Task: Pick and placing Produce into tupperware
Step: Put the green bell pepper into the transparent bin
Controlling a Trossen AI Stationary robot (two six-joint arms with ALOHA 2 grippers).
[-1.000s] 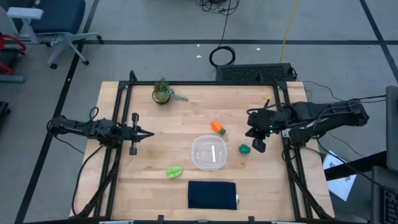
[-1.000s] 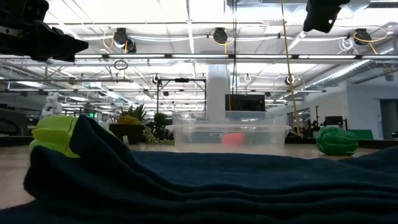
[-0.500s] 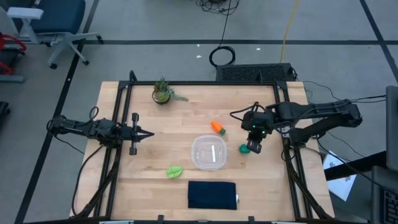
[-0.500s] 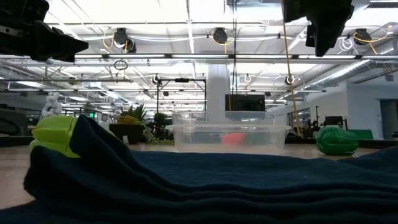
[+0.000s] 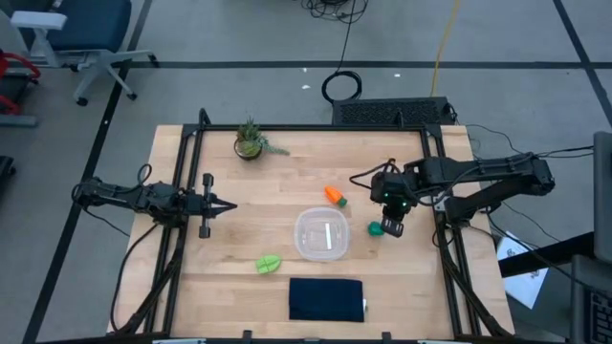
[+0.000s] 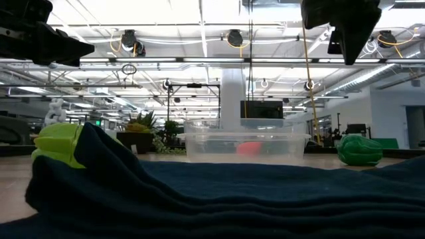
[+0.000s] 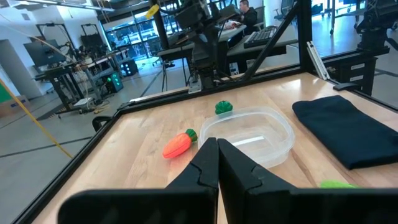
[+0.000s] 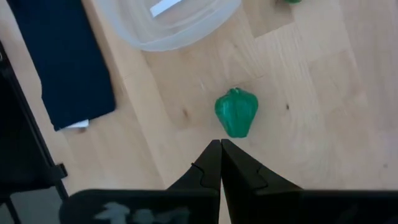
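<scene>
Hovering right tool [image 8: 220, 144], fingers pressed together, empty, above green pepper [image 8: 236, 111] at frame centre; needing opening wide before descending.

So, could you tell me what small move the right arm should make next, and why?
Probably open the fingers, then descend. The right gripper hangs shut just above the dark green lump, which lies on the table beside the tupperware, not yet grasped.

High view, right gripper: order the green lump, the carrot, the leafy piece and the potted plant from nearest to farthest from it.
From the right gripper:
1. Dark green lump, right beside it.
2. Carrot, toward the table's far side.
3. Leafy piece, past the tupperware, near the front.
4. Potted plant, far left corner.
</scene>
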